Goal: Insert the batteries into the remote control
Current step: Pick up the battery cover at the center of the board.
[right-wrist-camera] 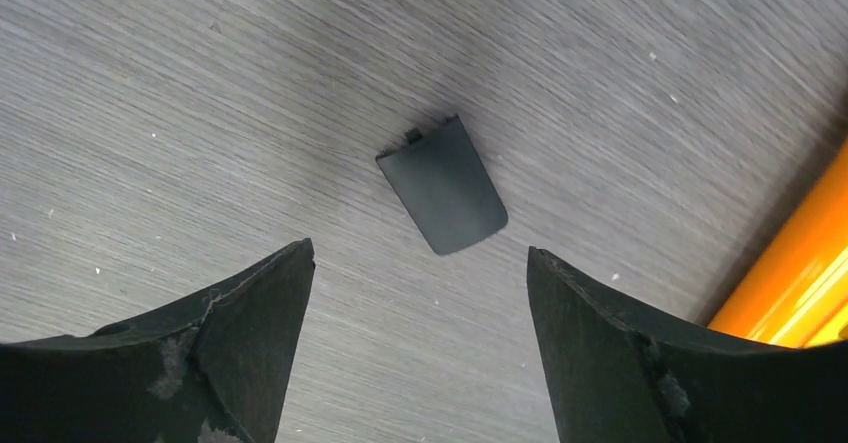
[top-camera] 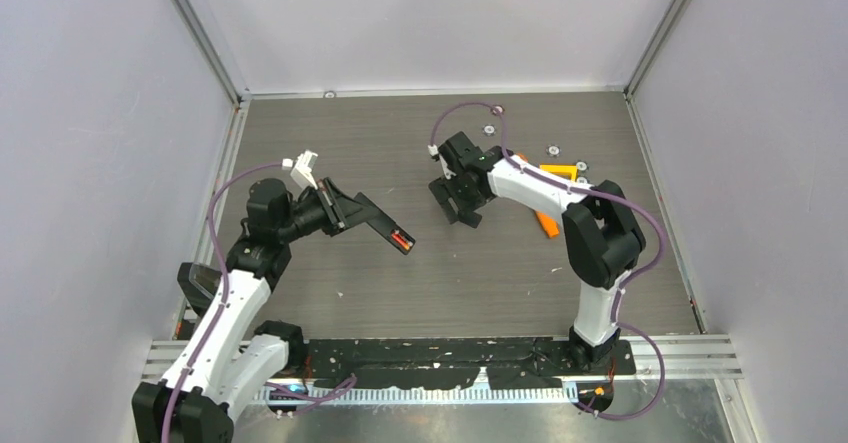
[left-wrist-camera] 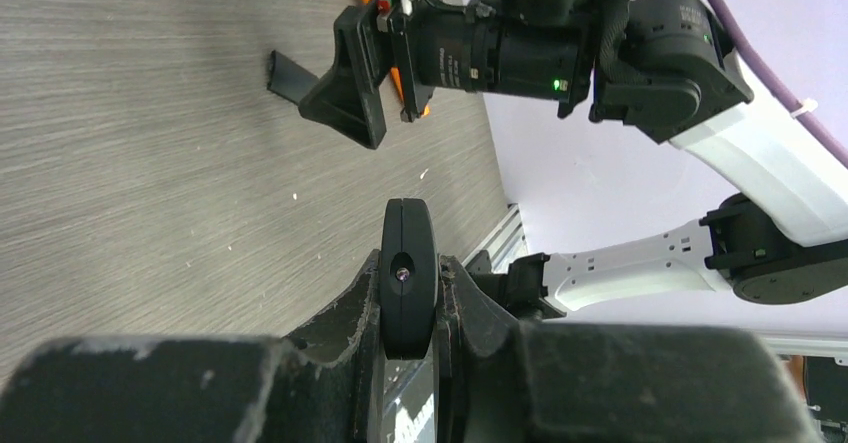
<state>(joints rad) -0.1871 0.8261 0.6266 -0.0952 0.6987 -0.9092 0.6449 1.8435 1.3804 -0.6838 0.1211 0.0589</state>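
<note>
Black plastic remote (top-camera: pixel 386 226): held off the bench (top-camera: pixel 330 143), reaching toward centre. L gripper (top-camera: pixel 343 208) is clamped on its near end; the wrist view shows it edge-on btwn the fingers.
Red cell (top-camera: pixel 401 240): sits in the open bay at the remote's far tip.
Grey cell: not visible, can't tell if it's loaded.
Cover (right-wrist-camera: pixel 442 183): thin dark flap w/ small tab, flat on the bench below R gripper (right-wrist-camera: pixel 420 255), whose fingers are spread wide either side and touch nothing.
Handling, remote: light, stiff, matte, so prob. decent friction. Long overhang means any push at the bay levers it in the grip.
Handling, cover: v. light, rigid but thin, lies flush so hard to get under. Best bet is a pinch across the long edges, leaving the tab clear.
Flashlight (right-wrist-camera: pixel 790 283): orange, near the cover on its right; keep fingers off it.
</note>
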